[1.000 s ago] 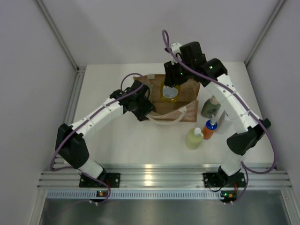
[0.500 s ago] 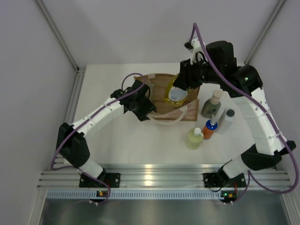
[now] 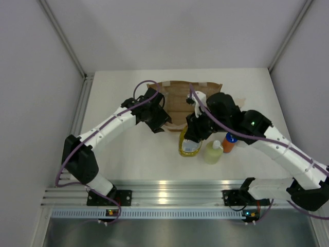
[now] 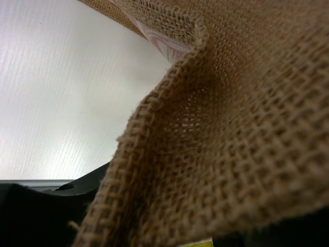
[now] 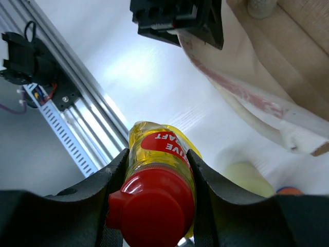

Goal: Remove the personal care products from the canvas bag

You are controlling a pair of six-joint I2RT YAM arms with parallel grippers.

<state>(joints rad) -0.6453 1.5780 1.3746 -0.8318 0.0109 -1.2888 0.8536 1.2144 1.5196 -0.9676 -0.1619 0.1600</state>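
Note:
The tan canvas bag (image 3: 177, 95) lies at the back middle of the table. Its woven cloth (image 4: 231, 128) fills the left wrist view. My left gripper (image 3: 158, 122) is at the bag's front left corner, part open around the rim cloth. My right gripper (image 3: 193, 135) is in front of the bag, shut on the yellow red-capped bottle (image 3: 188, 146) (image 5: 159, 195), cap toward the camera. The bottle is held clear of the table. Just to its right stand the pale-green bottle (image 3: 213, 153) and the orange blue-capped bottle (image 3: 230, 143). My right arm hides whatever stands behind them.
The aluminium rail (image 3: 169, 193) (image 5: 61, 103) runs along the near table edge, close below the yellow bottle. The bag's cream handle (image 5: 247, 98) hangs forward between bag and bottles. Grey walls close in the left, right and back sides.
My right arm has carried the yellow bottle from above the bag forward and down, to beside the pale-green bottle. The left arm has kept still on the bag.

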